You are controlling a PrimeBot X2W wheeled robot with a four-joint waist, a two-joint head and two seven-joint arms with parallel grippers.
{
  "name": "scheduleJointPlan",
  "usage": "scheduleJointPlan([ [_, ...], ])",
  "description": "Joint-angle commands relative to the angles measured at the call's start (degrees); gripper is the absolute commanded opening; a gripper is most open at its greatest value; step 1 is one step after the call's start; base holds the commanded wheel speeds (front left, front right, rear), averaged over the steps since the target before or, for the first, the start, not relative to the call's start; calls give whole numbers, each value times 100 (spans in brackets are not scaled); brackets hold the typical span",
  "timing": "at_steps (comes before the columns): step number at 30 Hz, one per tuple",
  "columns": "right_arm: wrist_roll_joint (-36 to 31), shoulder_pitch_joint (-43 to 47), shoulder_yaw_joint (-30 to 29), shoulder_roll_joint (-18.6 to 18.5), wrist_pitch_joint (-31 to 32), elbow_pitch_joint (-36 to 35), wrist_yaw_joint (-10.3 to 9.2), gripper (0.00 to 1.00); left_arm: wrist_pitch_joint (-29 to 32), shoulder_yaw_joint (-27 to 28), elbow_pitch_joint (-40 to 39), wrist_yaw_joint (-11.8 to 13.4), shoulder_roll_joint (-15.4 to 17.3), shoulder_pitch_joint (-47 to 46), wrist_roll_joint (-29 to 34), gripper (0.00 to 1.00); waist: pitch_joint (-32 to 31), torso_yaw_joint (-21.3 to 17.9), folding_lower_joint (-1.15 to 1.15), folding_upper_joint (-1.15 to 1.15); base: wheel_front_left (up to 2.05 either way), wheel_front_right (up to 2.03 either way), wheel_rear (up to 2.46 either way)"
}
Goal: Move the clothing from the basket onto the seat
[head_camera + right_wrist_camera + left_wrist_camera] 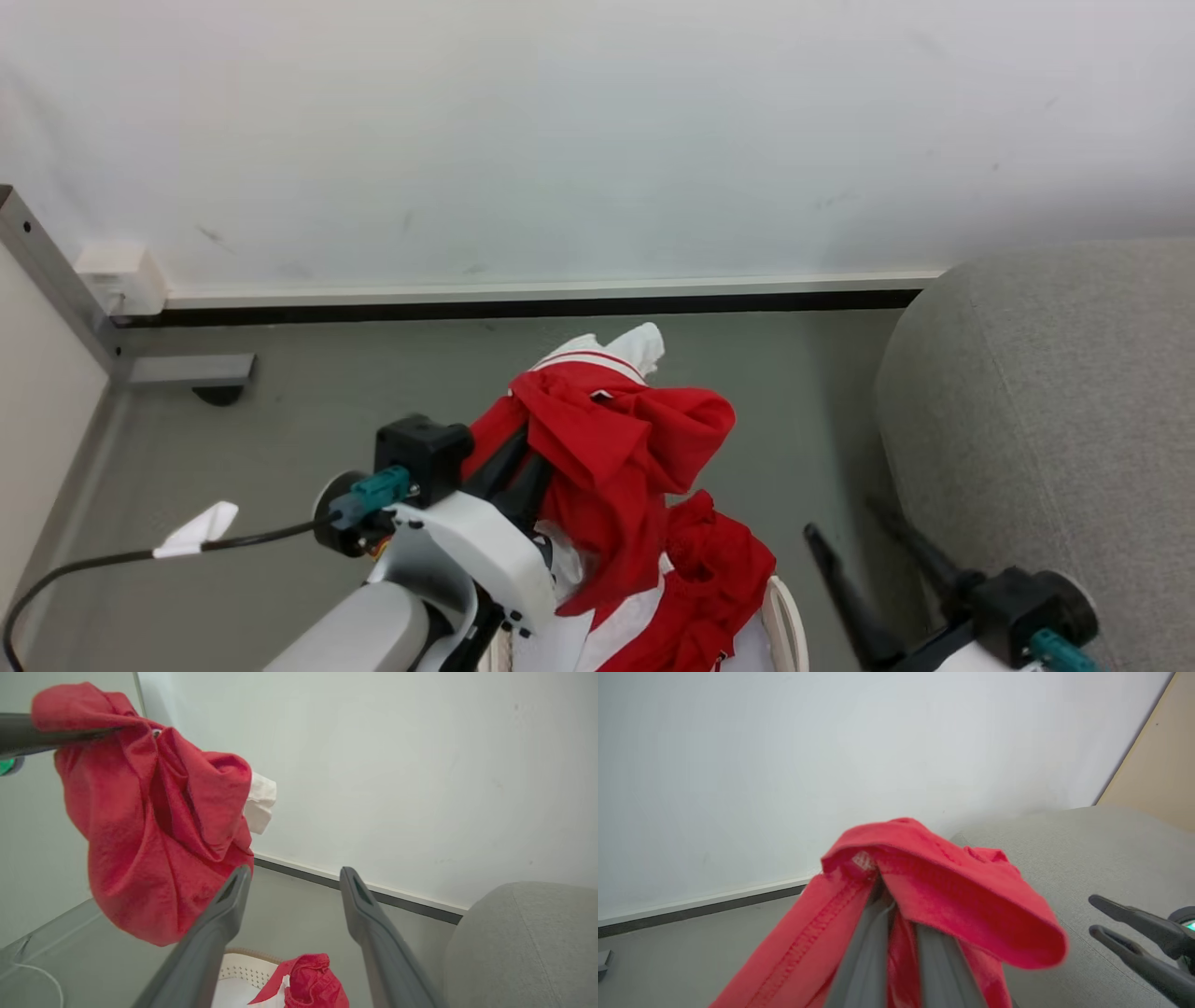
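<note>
A grey floor [280, 448] is meeting a white wall [597, 140], and a light grey upholstered seat [1055, 392] is standing at the right. The left claw [882, 900] is pinching bright red clothing [616, 448] with white trim, which is hanging bunched over the cream perforated basket [247, 970]. The right claw [294, 872] is spreading wide, empty, beside the seat.

right claw [295, 871] spread wide, nothing between its two dark fingers, poised to the right of the basket [245, 970]. high up and left of the basket, the left claw [88, 732] is pinched onto the clothing [149, 830], a red bundle dangling well clear of the basket, with a white panel [260, 800] poking out of its far side. down in the basket, another red piece [313, 987] lies crumpled on white fabric [233, 998]. right of the basket sits the grey seat [528, 942], and beyond the basket a pale wall [397, 765].
</note>
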Motion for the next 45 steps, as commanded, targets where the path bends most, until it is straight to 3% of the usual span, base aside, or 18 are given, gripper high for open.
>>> scheduleJointPlan([
  [1,129,-60,289,-122,81,-100,-12,100,53,60,-166,75,90,66,-47,0,-48,-38,2,0,0,0,0],
  [5,221,-252,882,-233,226,-245,-12,100,170,70,-444,199,150,93,-48,0,-81,-65,2,0,0,0,0],
  [11,248,-712,1567,-17,283,-43,-12,100,301,-46,-659,265,78,24,32,0,-96,-38,2,0,0,0,0],
  [23,131,-1612,2278,738,205,1325,-12,100,424,-361,-605,186,-237,-172,116,0,-127,84,2,0,0,0,0],
  [30,523,-2071,2711,1011,18,1988,-12,100,462,-514,-497,149,-456,-268,99,0,-154,152,2,0,0,0,0],
  [31,593,-2116,2712,1031,-10,2053,-12,96,462,-526,-483,143,-474,-274,95,0,-155,157,2,0,0,0,0],
  [32,639,-2168,2699,1047,-24,2120,-12,38,459,-530,-470,139,-484,-285,92,0,-157,163,2,0,0,0,0],
  [33,696,-2205,2699,1059,-51,2181,-12,0,458,-536,-463,137,-494,-294,87,0,-157,169,2,0,0,0,0],
  [39,969,-2354,2726,1064,-95,2374,-12,0,407,-499,-393,164,-461,-281,45,0,-132,167,2,0,0,0,0],
  [45,916,-2367,2363,993,-101,2275,-12,0,340,-468,-326,205,-388,-200,37,0,-93,97,2,0,0,0,0],
])
